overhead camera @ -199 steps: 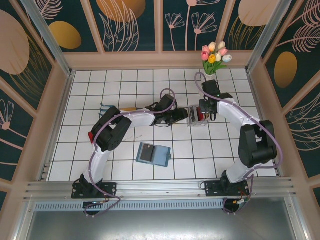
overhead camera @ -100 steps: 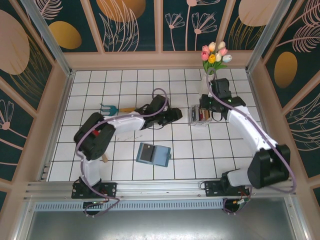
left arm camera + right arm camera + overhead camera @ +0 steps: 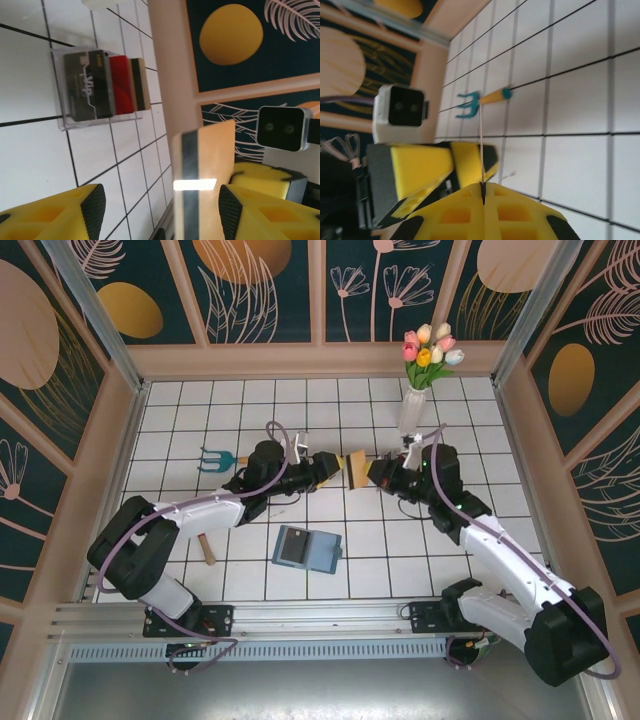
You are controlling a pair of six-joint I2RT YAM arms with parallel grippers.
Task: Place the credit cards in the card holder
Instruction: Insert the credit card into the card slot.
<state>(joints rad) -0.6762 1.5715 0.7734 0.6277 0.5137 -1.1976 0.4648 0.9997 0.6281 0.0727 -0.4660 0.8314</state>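
Observation:
My right gripper [image 3: 373, 473] is shut on a tan credit card [image 3: 356, 470] and holds it above the table's middle. The right wrist view shows that card edge-on [image 3: 481, 142], rising from the pinched yellow jaws [image 3: 483, 187]. My left gripper [image 3: 334, 468] faces it, open. In the left wrist view the card [image 3: 207, 175], with its dark stripe, stands between the left fingertips [image 3: 162, 207], nearer the right-hand pad [image 3: 231, 206]. A clear rack [image 3: 62, 107] holds a dark card [image 3: 87, 85], a red card [image 3: 121, 82] and another. The teal card holder [image 3: 307, 548] lies open nearer the front.
A vase of tulips [image 3: 418, 390] stands at the back right. A teal garden fork [image 3: 214, 457] lies at the left; it appears beyond the card as the fork [image 3: 470, 102]. A wooden stick [image 3: 207, 551] lies by the left arm. Wooden walls surround the tiled table.
My right gripper has left the rack and carried the tan card leftwards to the middle. My left gripper has drawn back to the left and now faces the card, still open.

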